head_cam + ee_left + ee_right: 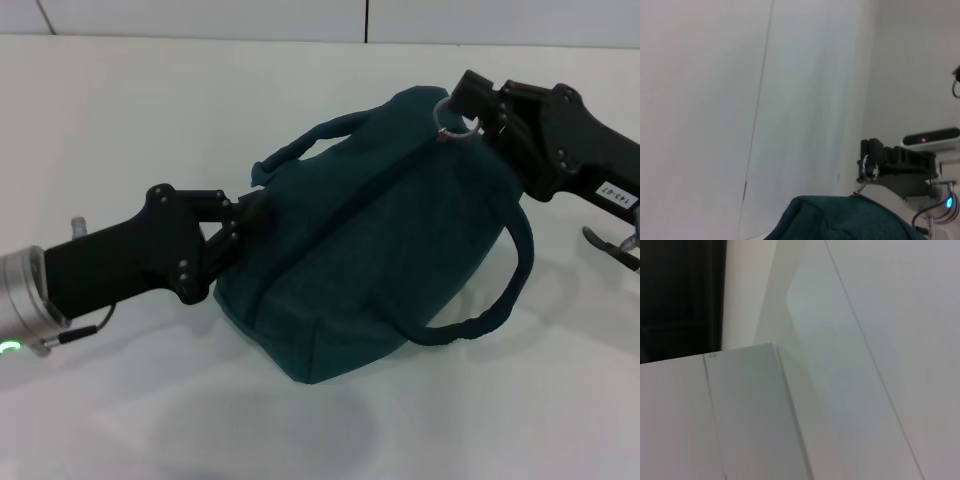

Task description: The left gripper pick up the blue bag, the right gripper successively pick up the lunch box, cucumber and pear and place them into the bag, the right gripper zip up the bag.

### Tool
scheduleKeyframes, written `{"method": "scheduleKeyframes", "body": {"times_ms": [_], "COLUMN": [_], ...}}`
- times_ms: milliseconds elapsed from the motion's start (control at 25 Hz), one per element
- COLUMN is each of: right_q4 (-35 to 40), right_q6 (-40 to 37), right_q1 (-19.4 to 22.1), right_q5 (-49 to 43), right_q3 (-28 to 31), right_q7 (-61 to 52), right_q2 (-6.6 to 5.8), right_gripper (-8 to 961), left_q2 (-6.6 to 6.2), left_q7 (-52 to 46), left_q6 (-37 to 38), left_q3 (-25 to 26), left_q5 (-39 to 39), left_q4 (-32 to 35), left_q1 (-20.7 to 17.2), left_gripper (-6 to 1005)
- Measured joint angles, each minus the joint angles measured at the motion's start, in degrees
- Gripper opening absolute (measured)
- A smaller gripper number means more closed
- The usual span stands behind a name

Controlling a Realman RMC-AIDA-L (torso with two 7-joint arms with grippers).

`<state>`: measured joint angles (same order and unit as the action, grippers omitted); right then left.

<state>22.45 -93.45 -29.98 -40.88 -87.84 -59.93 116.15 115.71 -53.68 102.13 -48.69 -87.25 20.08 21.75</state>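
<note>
The blue bag (pixel 380 240) lies on the white table (pixel 150 120), bulging, with its zipper line closed along the top. One loop handle (pixel 500 290) hangs at the near right, the other shows at the far left. My left gripper (pixel 235 225) is shut on the bag's left end. My right gripper (pixel 462 112) is shut on the metal ring pull (pixel 450 130) at the bag's far right end. In the left wrist view the right gripper (pixel 867 167) holds the ring above the bag (pixel 840 220). The lunch box, cucumber and pear are out of view.
The right wrist view shows only white wall panels (pixel 840 365) and a dark opening. A wall seam runs behind the table's back edge (pixel 200 40).
</note>
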Motion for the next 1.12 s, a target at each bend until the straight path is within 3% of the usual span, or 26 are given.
{"method": "scheduleKeyframes", "body": {"times_ms": [200, 480, 760, 1120], "right_q4": [0.44, -3.24, -6.78, -6.79], "right_q6": [-1.16, 1.15, 3.70, 7.71], "right_q1": [0.25, 0.76, 1.15, 1.17], "right_q5": [0.28, 6.40, 11.23, 10.31], "right_q3": [-0.51, -0.20, -0.14, -0.96], "right_q7": [-0.48, 0.71, 1.10, -0.03], "right_q2": [0.03, 0.04, -0.13, -0.43], "right_gripper": [0, 0, -1, 22], "left_q2": [-1.27, -2.35, -2.50, -2.51], "left_q7": [-2.93, -4.63, -4.80, -4.82], "left_q6": [-0.66, -0.79, -0.80, -0.80], "left_q3": [0.01, 0.00, 0.02, 0.26], "left_q5": [-1.47, -3.97, -4.10, -4.55], "left_q4": [2.85, 4.81, 4.90, 5.47], "left_q1": [1.22, 2.40, 2.07, 1.42], "left_gripper": [56, 55, 56, 55]}}
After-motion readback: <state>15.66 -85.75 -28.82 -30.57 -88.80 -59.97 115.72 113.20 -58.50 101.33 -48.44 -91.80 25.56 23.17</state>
